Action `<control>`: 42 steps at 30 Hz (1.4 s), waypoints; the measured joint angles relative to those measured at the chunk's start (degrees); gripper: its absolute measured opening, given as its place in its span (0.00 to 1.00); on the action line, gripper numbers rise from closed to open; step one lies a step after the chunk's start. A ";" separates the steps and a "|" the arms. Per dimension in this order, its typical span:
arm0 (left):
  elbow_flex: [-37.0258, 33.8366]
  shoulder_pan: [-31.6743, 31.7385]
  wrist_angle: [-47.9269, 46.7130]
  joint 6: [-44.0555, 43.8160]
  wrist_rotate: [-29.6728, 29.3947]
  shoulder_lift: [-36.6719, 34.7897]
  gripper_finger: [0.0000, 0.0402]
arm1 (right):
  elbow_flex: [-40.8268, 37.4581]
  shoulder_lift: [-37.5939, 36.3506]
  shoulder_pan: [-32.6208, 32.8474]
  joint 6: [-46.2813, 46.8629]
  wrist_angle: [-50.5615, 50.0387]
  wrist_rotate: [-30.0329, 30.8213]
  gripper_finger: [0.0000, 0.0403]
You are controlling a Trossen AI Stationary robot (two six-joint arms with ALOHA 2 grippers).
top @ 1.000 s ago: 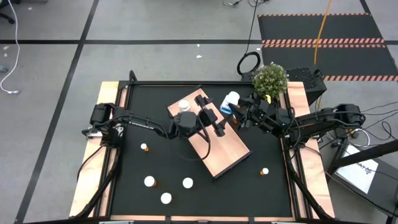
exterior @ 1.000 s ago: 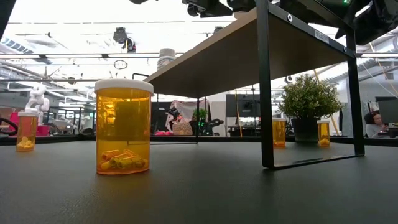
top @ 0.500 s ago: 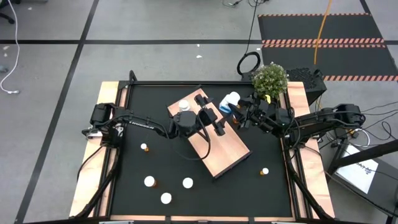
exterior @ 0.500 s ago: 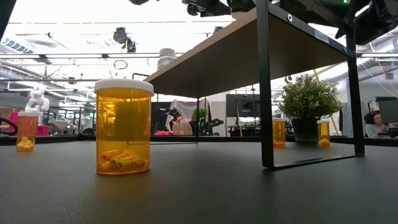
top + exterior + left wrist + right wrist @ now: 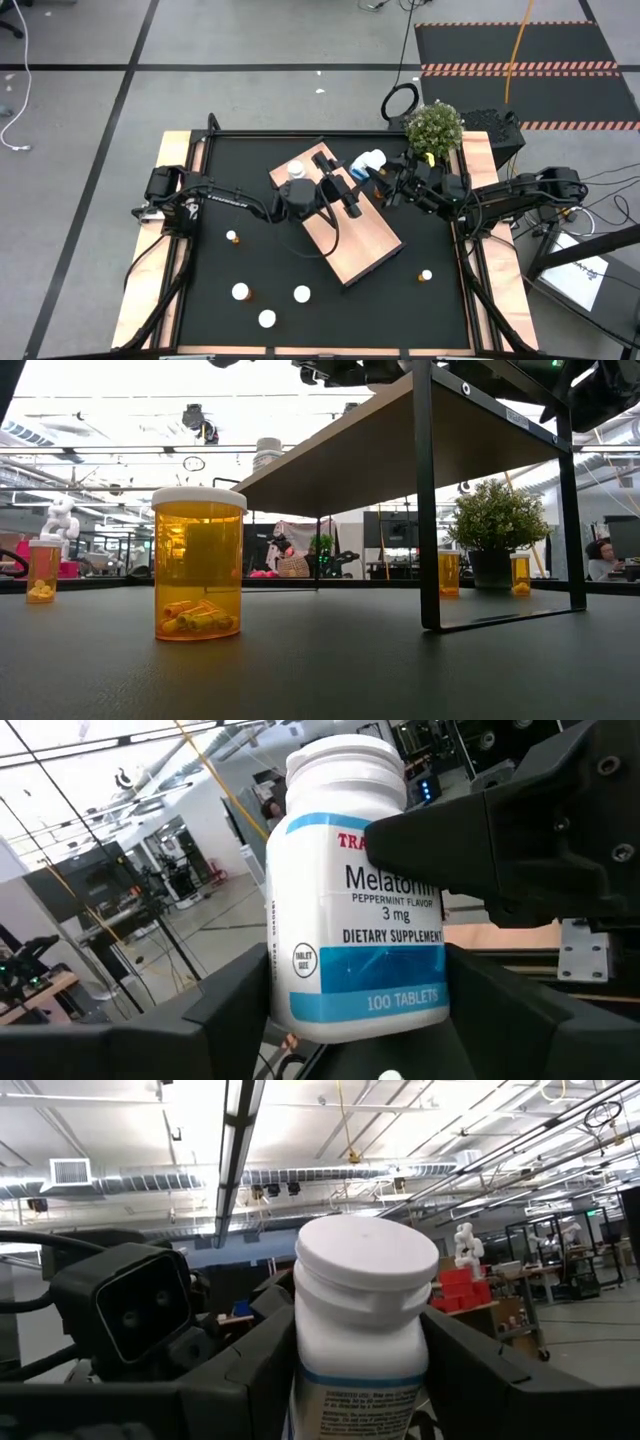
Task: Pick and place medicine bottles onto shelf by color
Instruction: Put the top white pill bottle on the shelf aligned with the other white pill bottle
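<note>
A white medicine bottle with a blue label (image 5: 369,161) is held in the air above the far right edge of the light-wood shelf (image 5: 360,240). My right gripper (image 5: 386,181) is shut on it; the bottle fills the right wrist view (image 5: 358,1310). My left gripper (image 5: 352,183) is open, with its fingers on either side of the same bottle (image 5: 350,920). Another white bottle (image 5: 295,170) stands on the shelf's far left corner. Orange bottles with white caps (image 5: 241,292) (image 5: 302,293) (image 5: 267,318) stand on the black tabletop in front, with tiny ones at the left (image 5: 232,237) and right (image 5: 426,275).
A potted plant (image 5: 434,126) stands at the table's far right corner. In the low view a large orange bottle (image 5: 199,565) stands close, and the shelf (image 5: 380,440) rests on a black frame leg (image 5: 428,510). People sit in the room behind.
The right gripper and the white bottle have shifted slightly left, toward the left gripper. Nothing else has moved.
</note>
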 joint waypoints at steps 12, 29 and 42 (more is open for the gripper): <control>0.00 -0.07 -2.08 4.31 -2.21 -0.02 0.63 | -0.04 0.04 0.00 1.41 -1.80 0.14 0.45; 0.00 -1.82 -3.61 4.34 -4.51 -0.09 0.61 | -0.04 0.04 0.04 1.36 -3.30 -0.20 0.46; -0.07 -3.38 -6.62 -1.30 -3.30 0.00 0.63 | -0.04 -2.20 0.00 2.12 -16.09 -7.85 0.71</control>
